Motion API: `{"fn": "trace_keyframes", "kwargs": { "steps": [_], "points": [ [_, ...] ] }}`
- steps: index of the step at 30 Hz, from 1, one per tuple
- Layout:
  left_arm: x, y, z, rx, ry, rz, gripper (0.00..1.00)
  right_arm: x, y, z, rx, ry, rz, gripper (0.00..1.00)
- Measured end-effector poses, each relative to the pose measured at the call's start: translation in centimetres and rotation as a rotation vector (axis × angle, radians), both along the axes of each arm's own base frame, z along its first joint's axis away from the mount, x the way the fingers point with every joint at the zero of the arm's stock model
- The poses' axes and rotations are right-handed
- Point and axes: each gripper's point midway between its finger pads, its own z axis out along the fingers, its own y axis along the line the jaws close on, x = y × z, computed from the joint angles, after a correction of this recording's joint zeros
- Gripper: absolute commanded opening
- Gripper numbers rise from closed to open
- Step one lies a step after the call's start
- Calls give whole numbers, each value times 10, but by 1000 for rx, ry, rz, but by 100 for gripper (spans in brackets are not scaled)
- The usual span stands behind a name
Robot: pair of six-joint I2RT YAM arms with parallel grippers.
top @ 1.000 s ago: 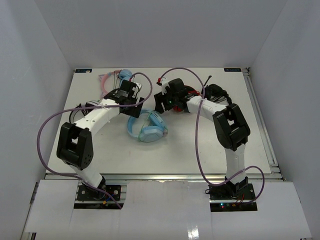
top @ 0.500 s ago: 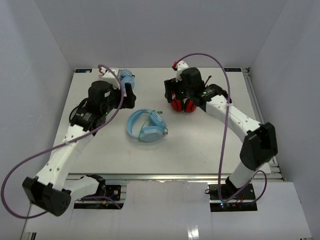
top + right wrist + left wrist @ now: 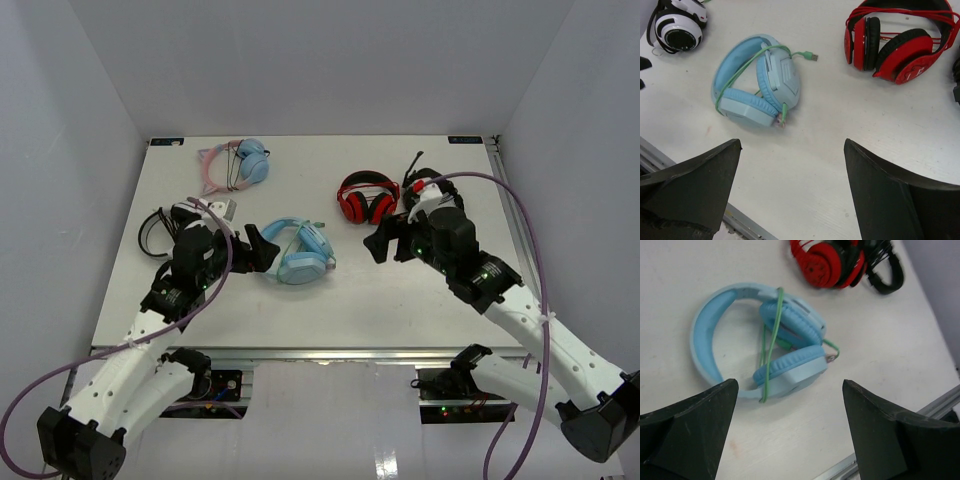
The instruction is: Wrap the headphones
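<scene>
Lying well inside table [image 3: 400, 300] edges: headphones [image 3: 295, 252]

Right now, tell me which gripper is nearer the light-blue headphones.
Left. The left gripper is open high above the table, on the headband side of the light-blue headphones; the right gripper, also open, hangs clearly farther off on the opposite side.

The headphones [image 3: 296, 254] [image 3: 790, 371] [image 3: 778, 75] are all light blue, lying flat near the middle of the table [image 3: 400, 310], slightly toward its left edge. The padded oval cups are folded in beside each other under the wide headband. The thin pale-green cable [image 3: 772, 340] is looped around cups and band, and its plug end sticks out loose.
</scene>
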Motion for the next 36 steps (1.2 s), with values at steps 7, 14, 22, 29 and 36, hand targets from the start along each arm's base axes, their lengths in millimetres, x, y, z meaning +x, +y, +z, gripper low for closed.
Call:
{"fn": "trace_keyframes", "kwargs": {
  "steps": [7, 14, 22, 29, 36],
  "points": [
    [-27, -9, -13, -94, -53, -59, 96, -27, -18, -35, 20, -7, 4, 90],
    [-43, -20, 2, -138, -113, -121, 95, -30, -22, -21, 60, -75, 1, 90],
    [-46, -26, 14, -165, -153, -149, 95, -32, -19, -21, 61, -75, 18, 90],
    [-46, -27, 14, -169, -160, -149, 95, -34, -21, -15, 74, -93, 23, 90],
    [-46, -27, 14, -169, -160, -149, 95, -36, -20, -14, 79, -95, 30, 90]
  ]
}}
